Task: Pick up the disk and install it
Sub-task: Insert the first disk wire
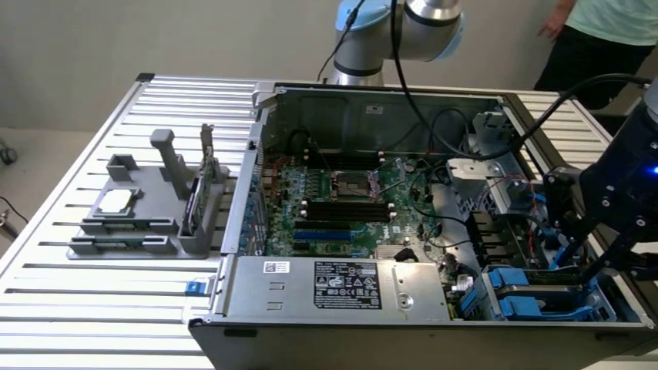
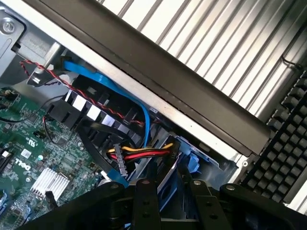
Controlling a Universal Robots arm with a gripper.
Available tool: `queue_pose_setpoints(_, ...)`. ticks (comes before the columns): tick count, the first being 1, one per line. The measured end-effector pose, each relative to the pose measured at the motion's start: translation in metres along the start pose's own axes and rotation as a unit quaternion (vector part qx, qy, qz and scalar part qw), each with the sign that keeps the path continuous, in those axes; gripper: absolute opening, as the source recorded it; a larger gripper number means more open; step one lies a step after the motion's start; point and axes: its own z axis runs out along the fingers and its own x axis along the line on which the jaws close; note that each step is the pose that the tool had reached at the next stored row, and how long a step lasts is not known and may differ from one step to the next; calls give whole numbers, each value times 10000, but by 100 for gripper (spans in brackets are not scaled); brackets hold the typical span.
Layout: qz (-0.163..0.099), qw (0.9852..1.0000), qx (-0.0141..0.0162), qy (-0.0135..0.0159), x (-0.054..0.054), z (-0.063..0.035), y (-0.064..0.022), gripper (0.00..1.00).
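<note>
Blue-framed, the disk [image 2: 165,182] stands on edge at the drive bay [image 1: 535,299], apparently clamped in the gripper [image 1: 591,266]. A slight tilt could jam it, or snag the red-yellow cable [image 2: 144,153] alongside.

1. One arm [image 1: 396,31].
2. One gripper [image 2: 167,188], with two fingers [image 2: 144,201].
3. One disk [image 2: 165,175], between the fingers.
4. One case [image 1: 381,91], open, around the gripper.
5. One motherboard [image 1: 340,202], beside the gripper, in the case.
6. One power supply [image 1: 344,284], near the gripper.
7. One blue cable [image 2: 108,80], just past the fingers.
8. One plug [image 2: 120,160] with yellow, red and black wires, close to the fingers.
9. One heatsink [image 2: 50,183], near the gripper.
10. One holder [image 1: 134,231], well apart from the gripper, outside the case.
11. One chip [image 1: 115,200], on the holder.
12. One card [image 1: 191,202], on edge in the holder.
13. One table [image 1: 92,308], under the case and holder.
14. One person [image 1: 606,31], well apart from the gripper.
</note>
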Motion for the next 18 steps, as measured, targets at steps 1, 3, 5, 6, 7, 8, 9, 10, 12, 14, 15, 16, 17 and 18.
queue_pose_setpoints(1,54,10000,3,1,-1,-8,0,31)
queue_pose_setpoints(3,154,9999,5,7,-3,-28,1,31)
queue_pose_setpoints(5,253,9997,4,19,-4,-47,1,31)
queue_pose_setpoints(6,298,9995,-3,34,-4,-50,1,31)
queue_pose_setpoints(7,345,9994,-11,52,-4,-51,1,31)
queue_pose_setpoints(8,401,9992,-12,58,-3,-52,1,31)
queue_pose_setpoints(9,447,9990,-8,64,-4,-51,-1,31)
queue_pose_setpoints(10,477,9988,1,78,-6,-49,-1,31)
queue_pose_setpoints(12,558,9984,21,89,-5,-47,-2,31)
queue_pose_setpoints(14,683,9976,29,90,-5,-39,-3,31)
queue_pose_setpoints(15,734,9973,37,90,-5,-36,-3,31)
queue_pose_setpoints(16,784,9969,45,91,-5,-33,-3,31)
queue_pose_setpoints(17,831,9965,52,93,-5,-29,-3,31)
queue_pose_setpoints(18,872,9961,56,98,-5,-23,-4,31)
